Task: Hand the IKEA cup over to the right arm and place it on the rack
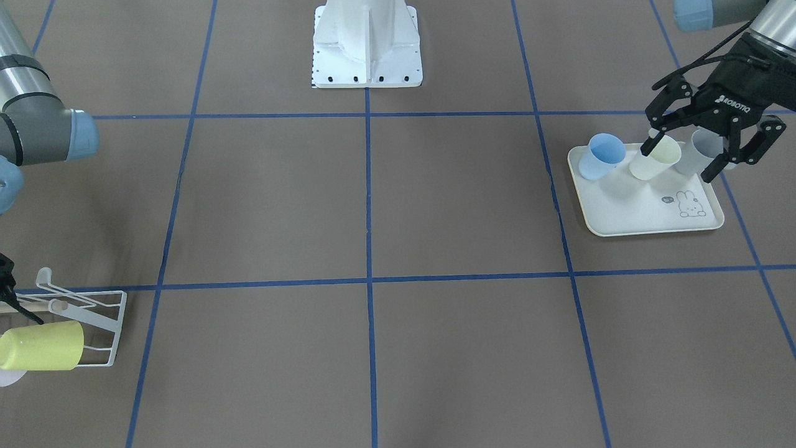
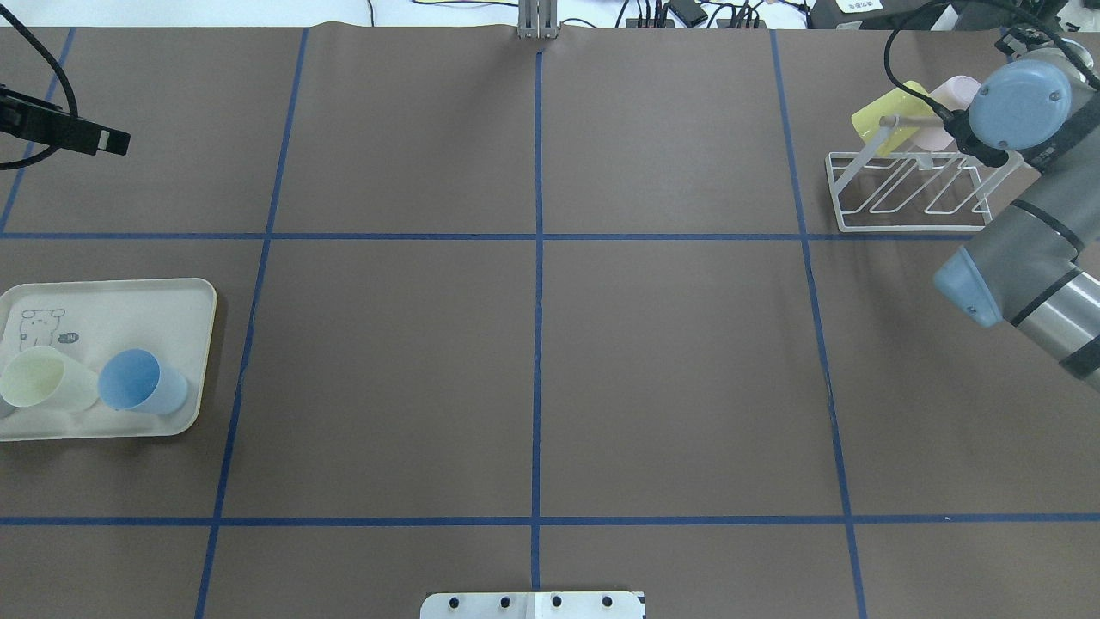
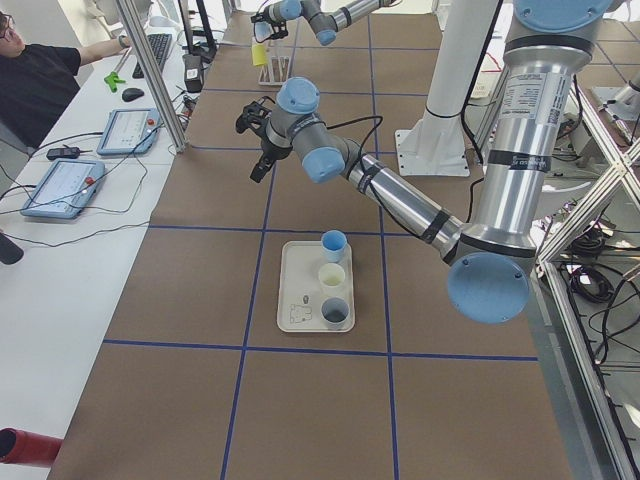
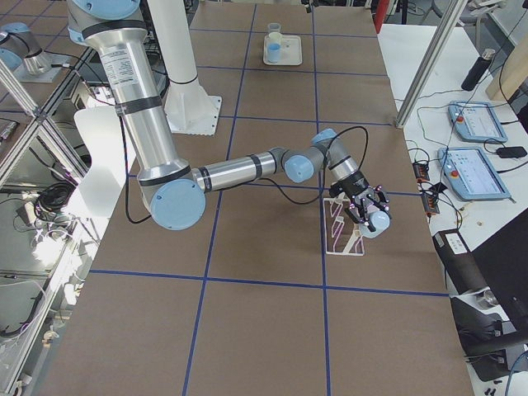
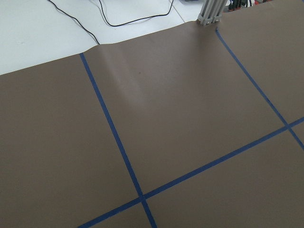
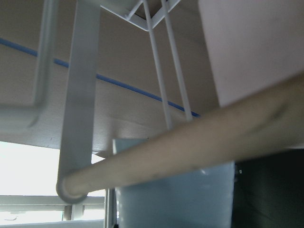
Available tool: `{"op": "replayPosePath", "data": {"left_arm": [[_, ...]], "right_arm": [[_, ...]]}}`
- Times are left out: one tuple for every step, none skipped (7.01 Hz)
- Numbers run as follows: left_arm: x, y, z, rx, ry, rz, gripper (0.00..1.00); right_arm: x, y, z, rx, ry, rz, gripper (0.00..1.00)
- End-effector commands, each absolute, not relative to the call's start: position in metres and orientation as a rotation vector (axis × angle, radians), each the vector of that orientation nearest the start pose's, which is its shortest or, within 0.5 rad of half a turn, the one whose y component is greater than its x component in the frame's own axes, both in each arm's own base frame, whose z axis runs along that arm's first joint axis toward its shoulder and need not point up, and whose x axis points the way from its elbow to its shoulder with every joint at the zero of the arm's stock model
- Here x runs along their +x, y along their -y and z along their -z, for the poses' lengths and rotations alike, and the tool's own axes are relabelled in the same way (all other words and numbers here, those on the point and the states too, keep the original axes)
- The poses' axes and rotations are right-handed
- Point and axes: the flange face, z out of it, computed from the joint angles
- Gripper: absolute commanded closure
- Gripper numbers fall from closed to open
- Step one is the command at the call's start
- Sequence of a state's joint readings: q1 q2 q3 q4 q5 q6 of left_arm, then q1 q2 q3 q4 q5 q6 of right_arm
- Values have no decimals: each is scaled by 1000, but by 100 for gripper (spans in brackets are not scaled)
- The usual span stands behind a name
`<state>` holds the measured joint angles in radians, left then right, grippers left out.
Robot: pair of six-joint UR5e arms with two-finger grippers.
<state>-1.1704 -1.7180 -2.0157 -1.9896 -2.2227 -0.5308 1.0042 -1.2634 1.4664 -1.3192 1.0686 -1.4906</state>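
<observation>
Seating the pale blue cup [image 6: 173, 190] on the rack [image 2: 902, 198] looks to be the step in hand. The right hand [image 4: 370, 214] is at the rack's outer end. Its own camera shows the cup close beneath the wooden rod [image 6: 190, 152], with a pink cup [image 6: 256, 47] just above and to one side. A yellow-green cup [image 2: 885, 116] hangs on the rack next to the pink one. Whether the right hand grips the pale blue cup or merely brackets it I cannot tell, since no view shows both fingers against its wall. The left hand [image 1: 679, 163] is wide and empty, raised above the counter [image 2: 670, 370] and apart from the cream tray [image 2: 202, 297], where a blue cup [image 2: 142, 383], a pale yellow cup [image 2: 43, 378] and a grey cup [image 3: 335, 312] stand. I judge the handover done, so the care now belongs at the rack. The cup's mouth should be lined up over a free prong, though which one it is aimed at cannot be made out. It should travel along that prong's line rather than across the rod. The fingers should part only once the prong carries the weight. The pink cup is a close neighbour, so any sideways drift risks knocking it off. Backing out along the line of approach would keep the fingers from catching the wires.
</observation>
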Motion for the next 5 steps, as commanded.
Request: {"op": "replayPosePath", "data": {"left_arm": [[131, 496, -322, 601, -966, -213, 0], [131, 496, -322, 600, -966, -212, 0], [131, 496, -322, 600, -966, -212, 0], [131, 496, -321, 598, -969, -214, 0], [132, 494, -321, 589, -982, -223, 0]], "right_arm": [[-195, 636, -528, 198, -751, 1859, 60], [-194, 636, -529, 198, -749, 1860, 60], [-193, 635, -530, 195, -748, 1859, 59], [-193, 635, -530, 194, -749, 1863, 59], [-192, 634, -531, 192, -749, 1864, 58]]}}
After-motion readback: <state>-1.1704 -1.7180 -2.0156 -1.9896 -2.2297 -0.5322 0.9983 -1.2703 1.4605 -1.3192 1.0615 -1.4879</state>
